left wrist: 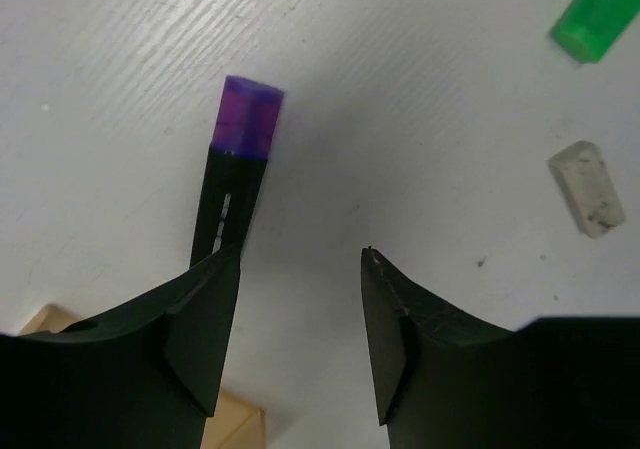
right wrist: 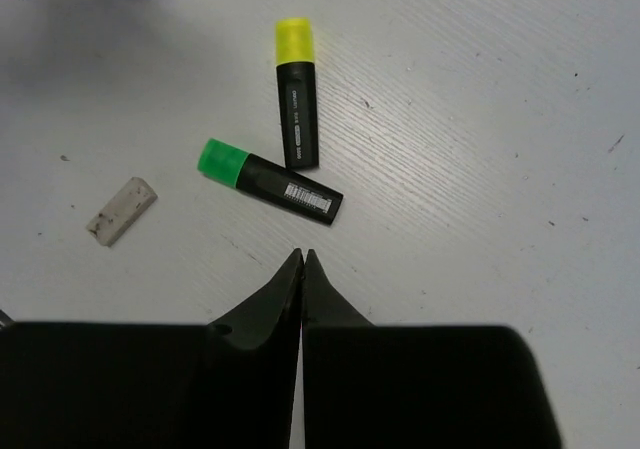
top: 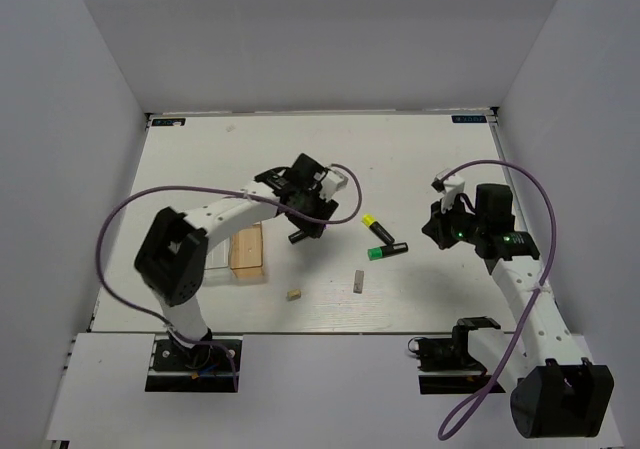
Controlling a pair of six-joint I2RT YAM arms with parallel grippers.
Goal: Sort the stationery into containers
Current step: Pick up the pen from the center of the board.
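My left gripper [top: 306,221] [left wrist: 300,259] is open and empty, low over the table. The purple-capped marker [top: 298,237] [left wrist: 240,169] lies flat just left of the gap, its rear end hidden behind the left finger. My right gripper [top: 437,231] [right wrist: 302,259] is shut and empty, just short of the green-capped marker [top: 387,251] [right wrist: 270,181] and the yellow-capped marker [top: 376,227] [right wrist: 297,89]. The grey bar [top: 358,282] [right wrist: 121,209] and the tan block [top: 294,294] lie nearer the front. The wooden box [top: 248,252] and the clear box [top: 219,255] sit under my left arm. The scissors and the smoky box are out of view.
White walls close in the table [top: 420,159] on three sides. Purple cables loop from both arms. A corner of the wooden box [left wrist: 232,425] shows below my left fingers in the left wrist view.
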